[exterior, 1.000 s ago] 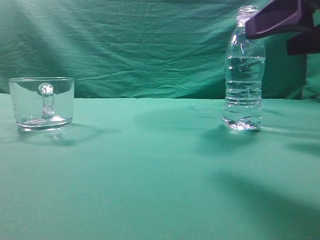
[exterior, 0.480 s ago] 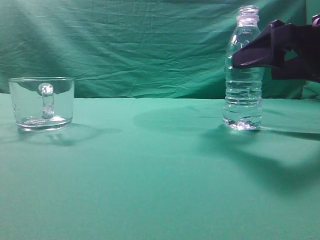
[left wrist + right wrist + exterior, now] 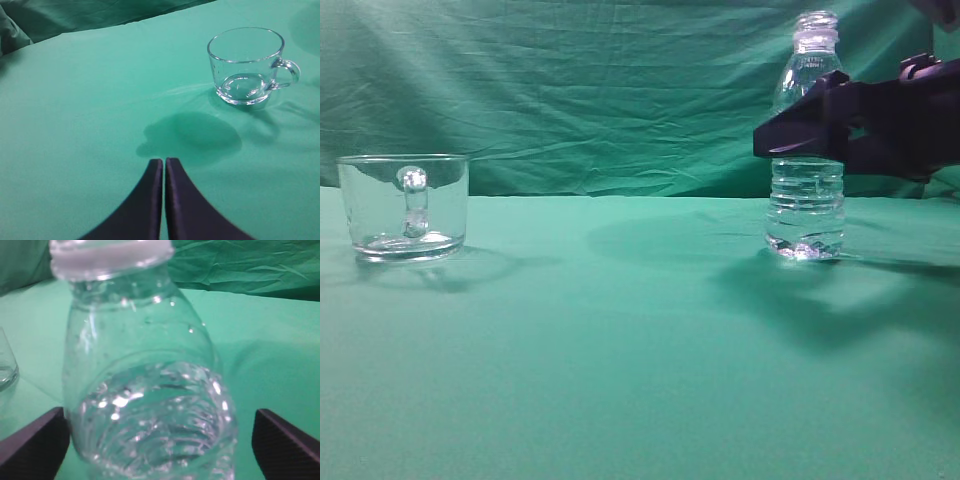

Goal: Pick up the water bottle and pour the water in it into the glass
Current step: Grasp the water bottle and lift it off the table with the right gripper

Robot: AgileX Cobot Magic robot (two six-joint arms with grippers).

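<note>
The water bottle [image 3: 807, 205] stands upright on the green cloth at the right, uncapped, and fills the right wrist view [image 3: 140, 365]. The water [image 3: 150, 410] shows in its lower body as glints. My right gripper [image 3: 790, 135] is open at the bottle's mid-height, with one dark finger [image 3: 32, 447] on each side of it. The left finger is at the bottle's wall and the right finger stands clear. The glass [image 3: 405, 207] sits far left with its handle toward the camera. My left gripper [image 3: 164, 161] is shut and empty, hovering short of the glass [image 3: 246, 65].
A green cloth [image 3: 620, 350] covers the table and a wrinkled green backdrop [image 3: 600, 90] hangs behind. The glass's rim shows at the left edge of the right wrist view [image 3: 6, 365]. A wide stretch of cloth lies between glass and bottle.
My right gripper has come down from beside the bottle's neck and moved left. Its fingers now straddle the bottle's middle. The bottle and glass have not moved.
</note>
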